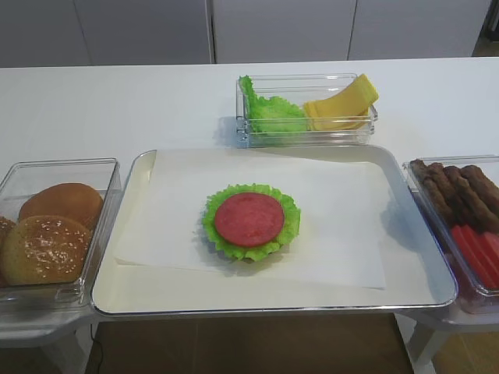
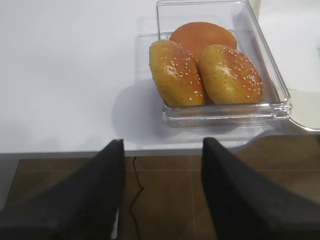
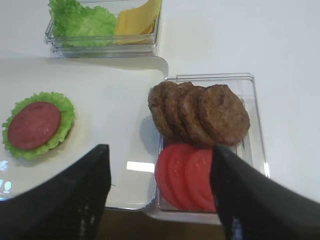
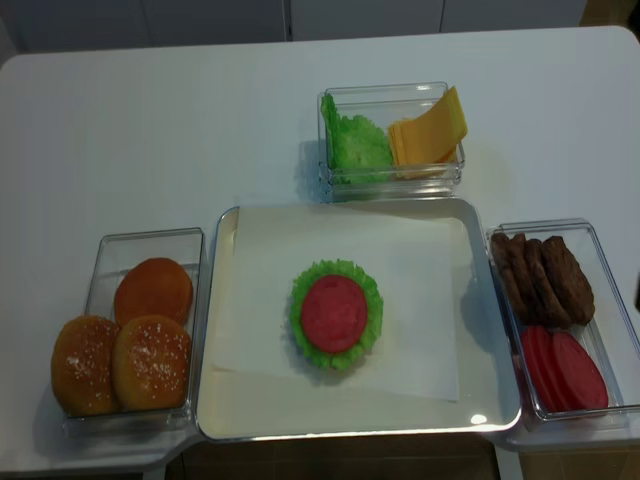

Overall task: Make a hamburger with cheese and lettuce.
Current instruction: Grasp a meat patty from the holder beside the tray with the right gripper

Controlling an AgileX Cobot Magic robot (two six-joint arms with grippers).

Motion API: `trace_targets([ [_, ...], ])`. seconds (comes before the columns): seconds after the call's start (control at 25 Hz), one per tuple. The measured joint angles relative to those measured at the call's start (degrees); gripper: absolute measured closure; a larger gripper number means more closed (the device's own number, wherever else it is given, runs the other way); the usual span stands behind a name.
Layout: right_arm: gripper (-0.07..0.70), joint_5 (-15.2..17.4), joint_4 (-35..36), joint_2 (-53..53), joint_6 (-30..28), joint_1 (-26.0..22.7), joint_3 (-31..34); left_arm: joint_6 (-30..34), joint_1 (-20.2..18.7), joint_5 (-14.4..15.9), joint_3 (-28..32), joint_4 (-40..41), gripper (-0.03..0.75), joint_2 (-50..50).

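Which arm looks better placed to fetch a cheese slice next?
Probably right. The right gripper is open above the patty bin, with the cheese in its view; the left gripper is open near the buns, away from it.

The place looks like a staged test bench rather than a working kitchen. A plain white table (image 4: 150, 120) stands before blank pale cabinet fronts (image 1: 140, 31), and a thin cable (image 2: 134, 200) trails over the brown floor just beneath the left gripper (image 2: 160, 200). Clear plastic bins hold neatly sorted food: buns (image 2: 205, 70) ahead of that gripper, patties (image 3: 200, 112) and red slices (image 3: 185, 175) ahead of the right gripper (image 3: 160, 200).
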Motion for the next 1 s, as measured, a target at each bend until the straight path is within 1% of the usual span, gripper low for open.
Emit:
trace_targets([
  [0.08,0.162,-0.8,0.3,5.0,0.7,0.4,-2.0,0.0,0.0,0.0,0.0,0.0,0.346,0.0],
  [0.24,0.171,-1.9,0.4,15.7,1.7,4.5,-6.8,0.0,0.0,0.0,0.0,0.0,0.346,0.0],
  [0.28,0.171,-2.2,-0.3,18.5,2.6,5.9,-8.0,0.0,0.0,0.0,0.0,0.0,0.346,0.0],
  [0.36,0.172,-2.1,-4.1,23.5,6.1,8.7,-10.7,0.0,0.0,0.0,0.0,0.0,0.346,0.0],
  [0.44,0.172,-1.1,-9.0,28.8,9.4,11.8,-13.6,0.0,0.0,0.0,0.0,0.0,0.346,0.0],
  [0.52,0.172,0.7,-13.2,33.4,12.2,14.5,-15.9,0.0,0.0,0.0,0.0,0.0,0.346,0.0],
  [0.72,0.174,4.3,-21.0,43.7,17.1,20.4,-19.6,0.0,0.0,0.0,0.0,0.0,0.346,0.0],
  [0.88,0.174,6.1,-26.4,49.7,20.2,23.4,-20.0,0.0,0.0,0.0,0.0,0.0,0.346,0.0],
  [1.0,0.174,6.9,-28.2,53.0,21.4,23.9,-20.0,0.0,0.0,0.0,0.0,0.0,0.346,0.0],
])
